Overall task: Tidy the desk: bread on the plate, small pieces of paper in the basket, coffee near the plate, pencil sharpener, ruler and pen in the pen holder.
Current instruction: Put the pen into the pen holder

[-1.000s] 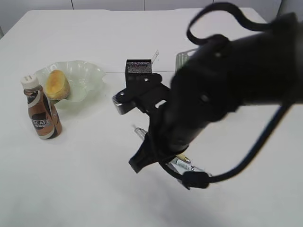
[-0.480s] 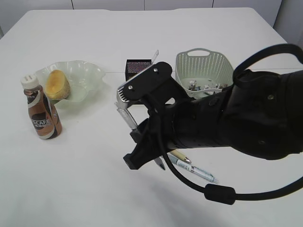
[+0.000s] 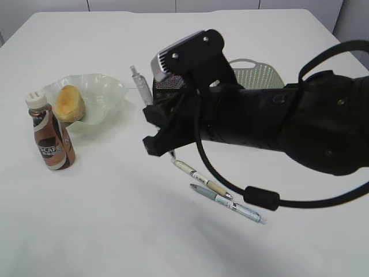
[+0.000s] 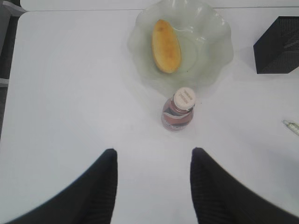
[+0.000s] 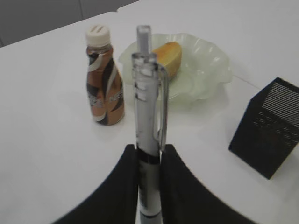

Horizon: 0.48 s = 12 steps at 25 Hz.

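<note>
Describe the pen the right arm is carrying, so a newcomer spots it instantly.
Start at the pen holder mid-desk. Just left of it, the right gripper holds a clear pen upright, clip end up. The two other pens lie flat on the desk.

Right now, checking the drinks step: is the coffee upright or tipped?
Upright: the coffee stands on its base beside the plate, cap on top.

Off-task bits only: pale grey wall panels [image 3: 132, 4] w/ thin dark vertical seams along the top of the ext. view, plus a grey floor strip [image 4: 4, 51] at far left of the L wrist view.
</note>
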{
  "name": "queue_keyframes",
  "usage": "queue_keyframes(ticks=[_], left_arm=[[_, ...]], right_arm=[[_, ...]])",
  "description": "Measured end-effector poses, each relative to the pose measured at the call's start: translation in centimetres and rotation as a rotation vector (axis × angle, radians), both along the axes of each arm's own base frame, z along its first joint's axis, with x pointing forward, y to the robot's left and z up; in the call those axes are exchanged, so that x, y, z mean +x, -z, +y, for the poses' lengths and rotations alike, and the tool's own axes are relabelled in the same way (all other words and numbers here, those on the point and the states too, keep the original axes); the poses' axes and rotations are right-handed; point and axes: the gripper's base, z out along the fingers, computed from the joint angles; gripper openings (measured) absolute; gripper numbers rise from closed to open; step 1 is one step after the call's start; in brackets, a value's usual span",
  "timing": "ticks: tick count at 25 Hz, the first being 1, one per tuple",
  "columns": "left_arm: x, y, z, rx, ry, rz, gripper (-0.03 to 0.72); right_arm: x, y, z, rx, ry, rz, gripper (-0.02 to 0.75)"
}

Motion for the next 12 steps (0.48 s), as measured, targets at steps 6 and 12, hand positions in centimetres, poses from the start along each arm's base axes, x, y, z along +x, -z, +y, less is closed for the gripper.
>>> queue_keyframes(ticks=[6, 12], left_arm=[[0.0, 0.0, 0.0, -0.001, 0.0, 0.0, 0.371], [0.0, 0.0, 0.0, -0.001, 0.0, 0.0, 0.371]], right_arm=[[2.6, -1.7, 0.0, -0.012, 0.015, -0.11, 0.069], [6.8, -3.0, 0.9, -0.018, 0.044, -0.197, 0.069]])
